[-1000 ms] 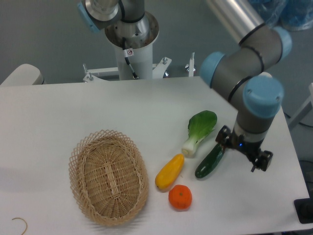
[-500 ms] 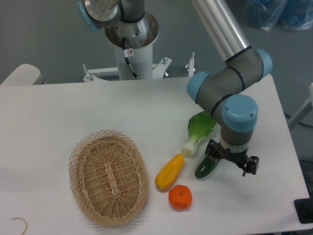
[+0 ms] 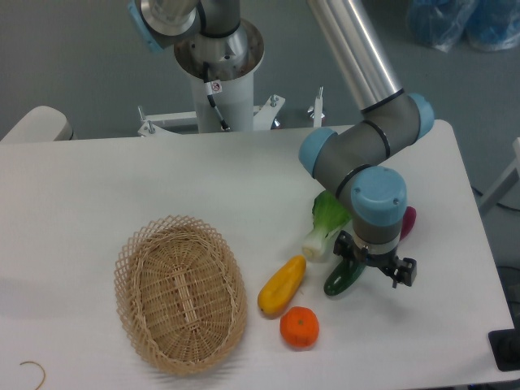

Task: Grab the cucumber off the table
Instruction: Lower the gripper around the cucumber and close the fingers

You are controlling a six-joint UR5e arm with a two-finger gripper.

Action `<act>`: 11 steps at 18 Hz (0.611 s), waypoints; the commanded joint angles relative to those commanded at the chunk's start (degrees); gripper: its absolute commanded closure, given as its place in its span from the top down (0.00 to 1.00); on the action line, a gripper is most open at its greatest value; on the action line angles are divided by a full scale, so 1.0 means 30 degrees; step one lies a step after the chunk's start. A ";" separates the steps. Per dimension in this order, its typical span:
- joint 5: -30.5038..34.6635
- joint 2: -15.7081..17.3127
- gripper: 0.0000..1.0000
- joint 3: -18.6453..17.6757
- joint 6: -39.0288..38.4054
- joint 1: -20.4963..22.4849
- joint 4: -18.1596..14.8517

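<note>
Grey-and-blue arm's two-finger gripper [image 3: 367, 266] sat over the upper end of the dark green, glossy, smooth cucumber [image 3: 340, 279]. The jaws stood wide open, but the wrist blocked the fingertips, so I couldn't tell whether they touched the cucumber.

Cucumber lay flat on the large white tabletop [image 3: 97, 195], right of centre, angled, only its lower rounded end showing from under the wrist. No sign it was off the surface.

Risks from here, as judgement:
- Slick, round skin: if the fingers close off-centre or near the tip, it could squirt out or pivot.
- Gripper looked set toward one end rather than mid-length; a lift from there would likely let the long free end droop or twist.
- Crowding: the leafy light-green bok choy with white stalk [image 3: 323, 230] lay just beside the cucumber's upper end, so a finger could catch a leaf or pinch both.
- The yellow, smooth, tapered squash [image 3: 281, 285] lay near on the left; a shoved cucumber could nudge it.
- A small magenta-purple rounded thing [image 3: 408, 221] peeked out behind the wrist, close to the arm.

Other items: the round orange fruit with dimpled skin [image 3: 299, 327] near the squash's lower end, and the oval woven wicker basket [image 3: 179, 292], open weave, well apart to the left.
</note>
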 joint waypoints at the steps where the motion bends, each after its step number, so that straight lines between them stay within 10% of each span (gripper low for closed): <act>1: 0.0000 0.0029 1.00 -0.0175 0.0029 0.0000 0.0000; 11: 0.0030 -0.0088 1.00 -0.1524 0.0322 -0.0030 0.1494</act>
